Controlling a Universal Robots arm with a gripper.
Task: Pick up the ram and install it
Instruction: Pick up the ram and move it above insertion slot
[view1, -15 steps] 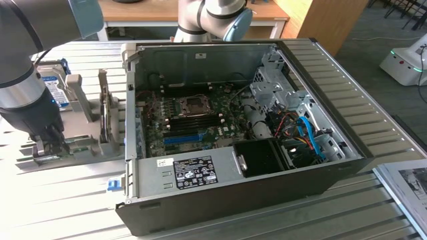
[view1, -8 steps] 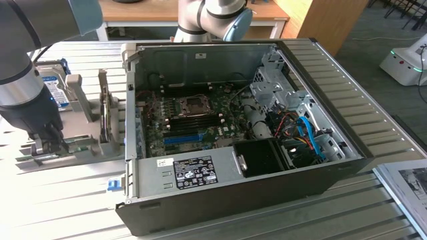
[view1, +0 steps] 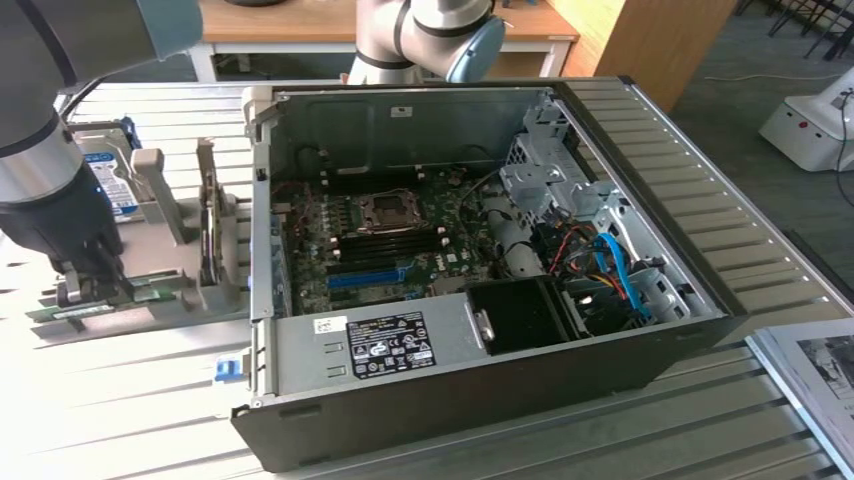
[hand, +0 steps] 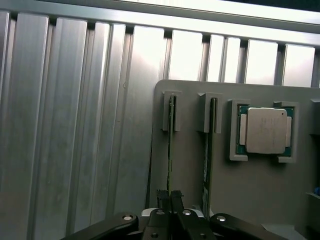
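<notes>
Green ram (hand: 170, 131) clenched thin-edge in gripper (hand: 169, 196), seated in slot nearest holder (hand: 260, 192) edge; could bind or slip free if drawn out crooked.

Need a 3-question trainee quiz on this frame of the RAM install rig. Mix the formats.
1. True or false: the gripper is closed on the edge of a ram stick that stands in a slot of the grey holder.
2. What lies in the holder's square pocket beside the stick slots? A) a CPU B) a fan C) a screwdriver
3. Fill in: in the exterior view, the open computer case lies to the exterior view's ___ of the holder.

Key: 1 true; 2 A; 3 right.
</notes>
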